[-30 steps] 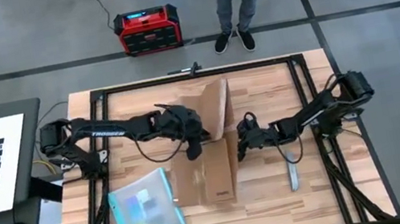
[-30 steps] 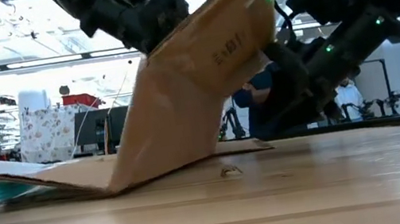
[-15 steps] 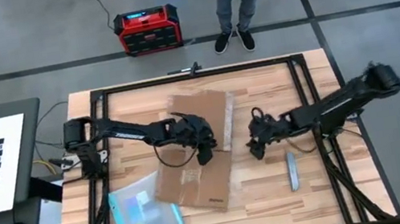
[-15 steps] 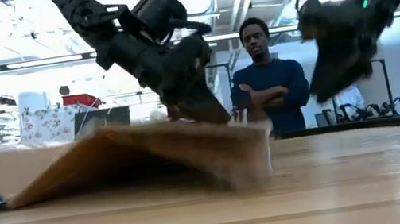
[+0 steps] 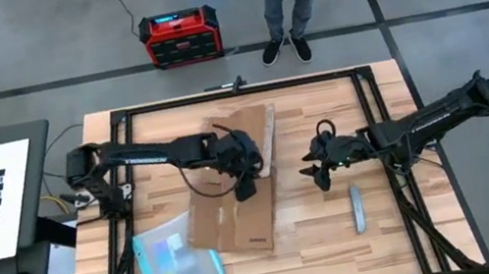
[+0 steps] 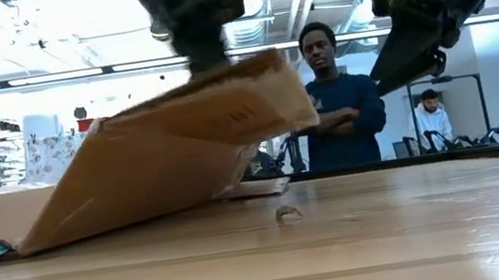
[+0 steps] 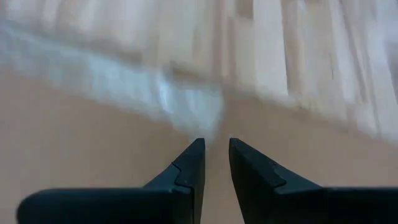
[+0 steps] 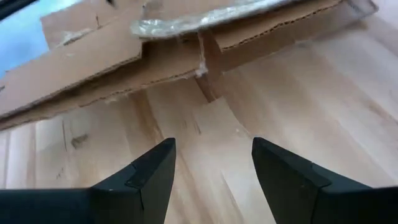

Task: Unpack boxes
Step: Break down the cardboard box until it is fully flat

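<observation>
The brown cardboard box [image 5: 232, 184] lies opened out on the middle of the table. Its left part rests on the wood and its right part [image 6: 254, 104] is tilted up in the air. My left gripper [image 5: 245, 187] comes down onto it from above, its fingers [image 7: 214, 146] nearly together. My right gripper [image 5: 319, 176] hangs open above bare wood just right of the box, touching nothing. In the right wrist view its fingertips [image 8: 211, 146] point at the box's torn, taped edge [image 8: 186, 37]. My left gripper meets the box's raised upper panel [image 6: 219, 74] from above, slanting down. The blurred wrist view shows only a narrow slit between the fingers over tan cardboard [image 7: 124, 162]. It does not show which edge or layer is pinched. The panel hangs tilted, its right end clear of the table.
A clear teal-edged pouch [image 5: 183, 272] lies at the near left, under the box's corner. A grey tool [image 5: 357, 210] lies at the near right, and a small scrap [image 6: 288, 213] lies on the wood. A person [image 5: 286, 0] stands beyond the far edge, beside a red and black case [image 5: 180, 36].
My left gripper first pushed the steeply raised cardboard down almost flat, then rose, and the panel's right end has come up again to a shallow tilt. My right gripper has left the cardboard, risen and drawn back a little toward the table's right edge.
</observation>
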